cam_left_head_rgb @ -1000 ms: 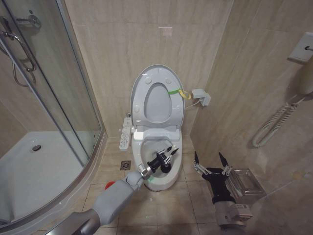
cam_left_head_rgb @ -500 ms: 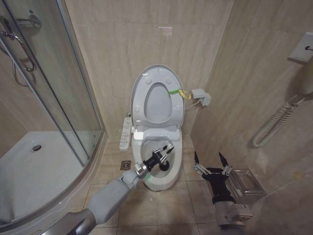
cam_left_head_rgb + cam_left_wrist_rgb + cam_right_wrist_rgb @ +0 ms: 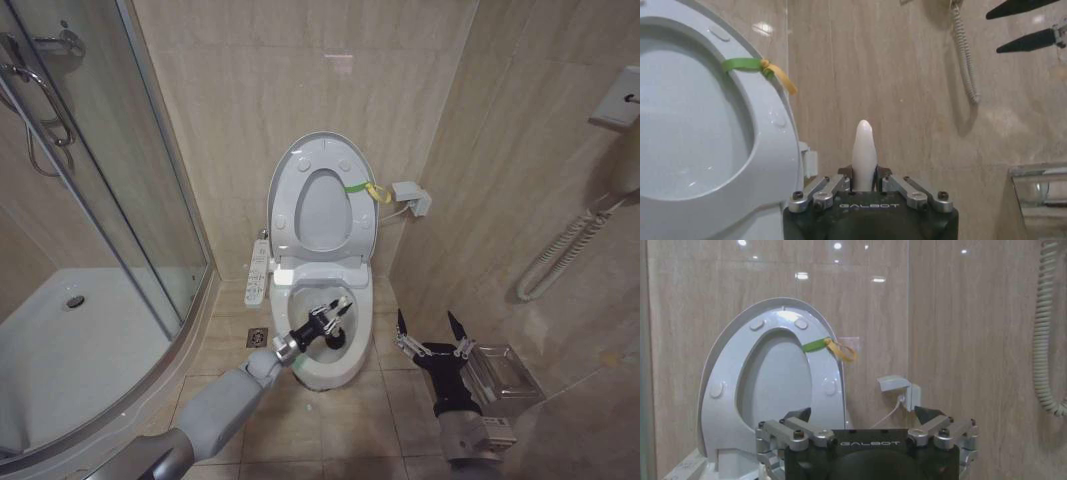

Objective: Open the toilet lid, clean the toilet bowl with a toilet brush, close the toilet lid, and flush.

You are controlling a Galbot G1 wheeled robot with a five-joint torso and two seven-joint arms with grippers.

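Left gripper (image 3: 335,312) over toilet bowl (image 3: 322,368), jaws clamped on toilet brush (image 3: 864,152) handle: light, stiff, likely slippery; gripped near top end. Right gripper (image 3: 430,330) idle, jaws wide.

The toilet lid (image 3: 727,390) stands raised beyond the right gripper's (image 3: 867,422) spread jaws.

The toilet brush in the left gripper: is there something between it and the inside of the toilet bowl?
Nothing visible blocks it. The toilet lid stands raised against the wall, so the toilet bowl is open, and the left gripper holds the toilet brush right over it. The right gripper waits open beside the bowl.
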